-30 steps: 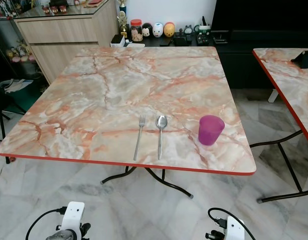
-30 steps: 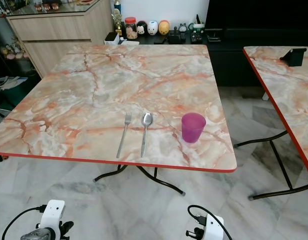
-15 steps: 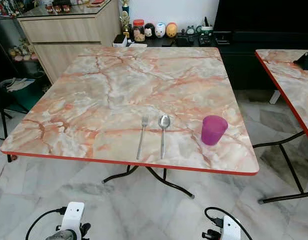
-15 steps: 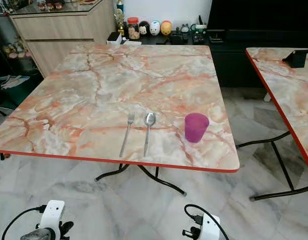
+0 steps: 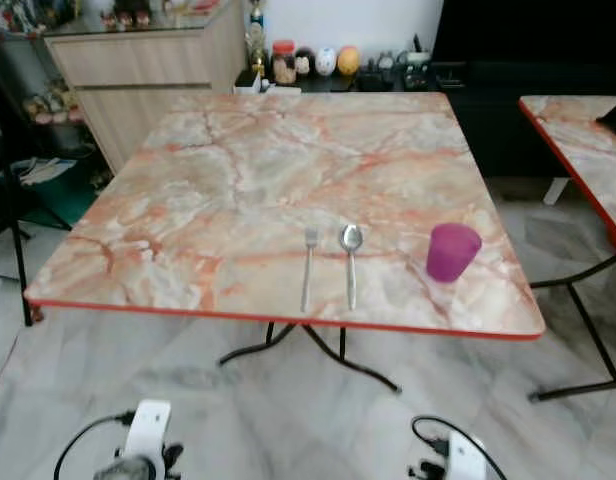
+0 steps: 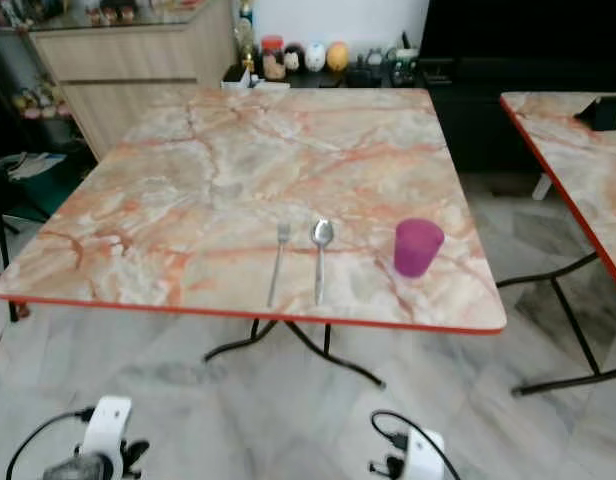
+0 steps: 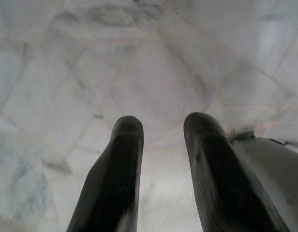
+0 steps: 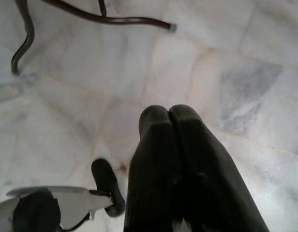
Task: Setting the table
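Both arms hang idle below the table edge, at the bottom of the head views. The left gripper (image 7: 161, 125) points down at the marble floor (image 7: 139, 63) with its 2 fingers parted and nothing between them. The right gripper (image 8: 169, 115) also points at the floor, its 2 fingers pressed together and holding nothing.

The table (image 5: 258, 160) fills the middle of the left eye view. Near its front edge, lower centre of the frame, lie 1 fork (image 5: 308, 268) and 1 spoon (image 5: 351, 260), side by side and just apart. Each has its long axis running from the front edge toward the far side, with the tines and the bowl at the far end and the handles toward the robot. To the right of the spoon, near but not touching, stands 1 purple cup (image 5: 452, 251), upright.

All 3 pieces lie ahead of and above the grippers, right of the frame's centre. The cup sits almost straight ahead of the right arm, so that arm looks the nearer one for it; the fork and spoon lie between the 2 arms. A second table (image 5: 588, 150) shows at the right edge, and a wooden cabinet (image 5: 148, 70) stands at the upper left.

No plate can be seen, so the place setting seems only partly laid.
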`<state>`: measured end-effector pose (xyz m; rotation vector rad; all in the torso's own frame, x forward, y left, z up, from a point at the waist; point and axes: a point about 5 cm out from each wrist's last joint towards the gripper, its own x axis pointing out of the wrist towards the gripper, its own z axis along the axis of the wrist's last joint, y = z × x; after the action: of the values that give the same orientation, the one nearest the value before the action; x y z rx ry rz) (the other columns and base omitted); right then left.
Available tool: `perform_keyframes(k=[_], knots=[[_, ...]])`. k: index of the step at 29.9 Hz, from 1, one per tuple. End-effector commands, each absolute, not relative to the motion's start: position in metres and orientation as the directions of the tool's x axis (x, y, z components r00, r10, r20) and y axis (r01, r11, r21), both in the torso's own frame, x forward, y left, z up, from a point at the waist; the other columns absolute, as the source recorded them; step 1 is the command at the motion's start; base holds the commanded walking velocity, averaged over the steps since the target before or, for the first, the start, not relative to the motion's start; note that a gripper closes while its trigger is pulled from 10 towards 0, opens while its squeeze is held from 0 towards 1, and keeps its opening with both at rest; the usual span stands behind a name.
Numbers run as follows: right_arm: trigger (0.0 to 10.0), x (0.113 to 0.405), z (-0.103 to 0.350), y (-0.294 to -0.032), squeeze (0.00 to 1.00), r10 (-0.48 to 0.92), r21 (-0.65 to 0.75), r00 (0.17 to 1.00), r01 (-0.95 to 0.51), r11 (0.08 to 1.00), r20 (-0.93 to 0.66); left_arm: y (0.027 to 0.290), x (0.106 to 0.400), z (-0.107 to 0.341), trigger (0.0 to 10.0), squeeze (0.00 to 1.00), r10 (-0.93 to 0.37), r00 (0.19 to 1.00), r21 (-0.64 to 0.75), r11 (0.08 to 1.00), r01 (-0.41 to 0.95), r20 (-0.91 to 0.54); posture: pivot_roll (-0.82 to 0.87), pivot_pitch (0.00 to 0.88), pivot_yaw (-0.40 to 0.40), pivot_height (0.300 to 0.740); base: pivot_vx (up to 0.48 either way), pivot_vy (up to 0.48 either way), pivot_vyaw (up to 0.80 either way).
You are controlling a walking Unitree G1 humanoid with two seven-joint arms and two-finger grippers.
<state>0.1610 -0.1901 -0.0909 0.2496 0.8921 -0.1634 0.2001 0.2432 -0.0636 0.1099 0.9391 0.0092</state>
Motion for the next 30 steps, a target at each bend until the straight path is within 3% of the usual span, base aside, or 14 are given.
perform_keyframes(k=[1,14,20,30], knots=[[10.0,0.164,-0.091,-0.182,0.00,-0.019,0.163,0.625,0.232,0.959,-0.781,0.248,0.200,-0.062,10.0,0.00,0.070,0.590,0.103,0.994,0.023,-0.804,-0.04,0.000,0.037,0.736,0.000,0.360,0.00],[10.0,0.169,-0.088,-0.180,0.00,-0.016,0.158,0.641,0.213,0.964,-0.767,0.249,0.201,-0.062,10.0,0.00,0.074,0.594,0.109,0.994,0.022,-0.801,-0.04,0.000,0.039,0.736,0.000,0.264,0.00],[10.0,0.196,-0.072,-0.186,0.00,-0.046,0.119,0.741,0.169,0.978,-0.670,0.250,0.201,-0.061,10.0,0.00,0.073,0.598,0.106,0.994,0.020,-0.798,-0.05,0.000,0.040,0.736,0.000,0.000,0.00],[10.0,0.204,-0.059,-0.188,0.00,-0.027,0.045,0.833,0.062,0.997,-0.553,0.249,0.201,-0.061,10.0,0.00,0.075,0.605,0.102,0.995,0.010,-0.793,-0.06,0.000,0.028,0.736,0.000,0.000,0.00]])
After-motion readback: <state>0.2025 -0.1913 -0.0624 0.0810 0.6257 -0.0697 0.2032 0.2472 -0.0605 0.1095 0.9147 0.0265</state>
